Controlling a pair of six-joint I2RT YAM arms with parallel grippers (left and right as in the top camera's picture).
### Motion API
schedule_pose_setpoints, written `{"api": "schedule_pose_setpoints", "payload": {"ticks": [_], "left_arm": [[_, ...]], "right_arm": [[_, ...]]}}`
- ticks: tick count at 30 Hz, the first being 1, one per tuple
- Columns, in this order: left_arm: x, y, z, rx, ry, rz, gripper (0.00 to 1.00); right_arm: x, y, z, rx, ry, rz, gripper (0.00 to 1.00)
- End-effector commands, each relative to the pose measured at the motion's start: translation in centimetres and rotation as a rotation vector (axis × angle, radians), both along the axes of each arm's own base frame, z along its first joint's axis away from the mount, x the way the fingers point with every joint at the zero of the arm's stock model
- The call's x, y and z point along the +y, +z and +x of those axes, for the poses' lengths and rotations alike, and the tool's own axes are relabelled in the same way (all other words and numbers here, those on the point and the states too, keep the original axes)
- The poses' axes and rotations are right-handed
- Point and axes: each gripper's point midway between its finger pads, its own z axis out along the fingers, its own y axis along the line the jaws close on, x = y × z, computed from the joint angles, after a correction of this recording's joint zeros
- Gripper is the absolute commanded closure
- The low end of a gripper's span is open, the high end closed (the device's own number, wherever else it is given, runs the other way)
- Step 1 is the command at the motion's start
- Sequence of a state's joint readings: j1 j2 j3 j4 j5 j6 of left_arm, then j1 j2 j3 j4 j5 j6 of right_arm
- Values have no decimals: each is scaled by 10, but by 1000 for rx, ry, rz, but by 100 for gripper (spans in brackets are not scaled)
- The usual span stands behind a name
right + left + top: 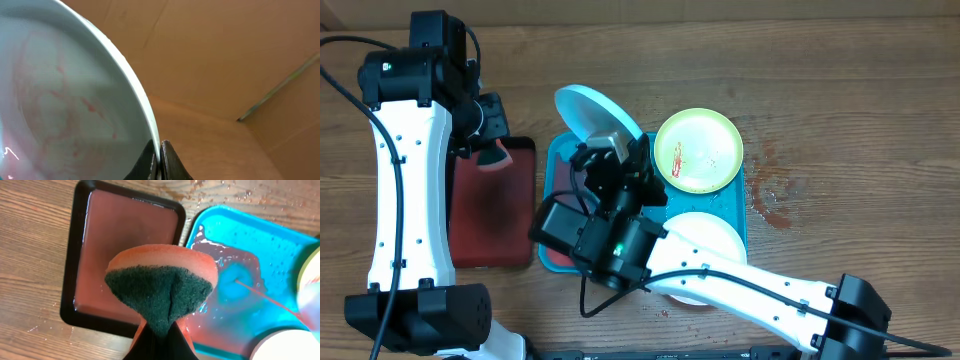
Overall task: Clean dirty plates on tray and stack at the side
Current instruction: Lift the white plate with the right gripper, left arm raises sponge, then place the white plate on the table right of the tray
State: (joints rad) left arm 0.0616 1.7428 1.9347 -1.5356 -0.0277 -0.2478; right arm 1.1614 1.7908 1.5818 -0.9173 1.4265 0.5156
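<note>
At the left, the left end effector [157,339] is clamped on an orange foam sponge with a dark green scouring face [161,287], which hangs above the small dark red rectangular tray with a black rim [125,245]. That tray looks glossy, as if it holds a thin film of liquid, and nothing else lies in it. The step in hand appears to be scrubbing. To do it well, the sponge should cross to the right with its green face square to the plate's inner surface and press gently, since the plate is pinched only at its rim and could pivot or slip. Next to the right, the large turquoise rectangular plastic tray [280,245] carries a pinkish puddle and scattered droplets on its floor. Over its far left corner the right end effector [160,161] is closed on the rim of the round light blue plastic plate [590,112]. The plate is held tilted, with faint pink smears across its whitish centre. Whether its lower edge touches the tray cannot be told. Tipping it toward the sponge would let runoff fall into the tray. Further right, the yellow-green round plate [698,150] lies flat in the tray with red sauce on it. Nearer the camera's lower edge, the cream round plate [712,235] is partly hidden under the right arm. Wet spots mark the wooden table [840,120] just beside the tray.
</note>
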Motion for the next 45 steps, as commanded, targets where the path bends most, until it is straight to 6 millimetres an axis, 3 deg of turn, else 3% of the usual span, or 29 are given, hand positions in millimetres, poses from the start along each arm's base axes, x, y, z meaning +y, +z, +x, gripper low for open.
{"api": "schedule_pose_setpoints", "payload": {"ticks": [1, 17, 20, 24, 26, 29, 32, 36, 39, 42, 45], "left_arm": [[2, 12, 5, -55, 71, -10, 96], [-43, 17, 24, -134, -27, -52, 96], [-47, 18, 25, -137, -38, -52, 96], [-45, 18, 25, -137, -36, -44, 96], [-45, 17, 24, -135, -36, -41, 96], [-45, 18, 24, -135, -36, -41, 96], [-40, 17, 24, -135, -33, -12, 96], [-40, 17, 23, -129, -71, 1, 96], [-40, 16, 21, -117, -95, 7, 96], [-39, 14, 16, -96, -96, 8, 96], [-39, 13, 11, -76, -101, 9, 96]], "right_arm": [[-5, 29, -7, -137, -55, 2, 96], [1, 29, -6, -145, -46, 66, 96], [11, 10, -4, -38, 20, 93, 96], [15, -49, -9, 255, 69, 261, 96], [2, -82, -14, 432, -3, 389, 96], [-16, -112, -13, 646, -72, 469, 96], [-28, -119, -6, 780, -61, 514, 96], [-49, -110, 11, 915, 7, 636, 96], [-94, -88, 33, 977, 80, 807, 96], [-154, -77, 47, 957, -24, 987, 96], [-221, -80, 54, 915, -173, 1106, 96]]}}
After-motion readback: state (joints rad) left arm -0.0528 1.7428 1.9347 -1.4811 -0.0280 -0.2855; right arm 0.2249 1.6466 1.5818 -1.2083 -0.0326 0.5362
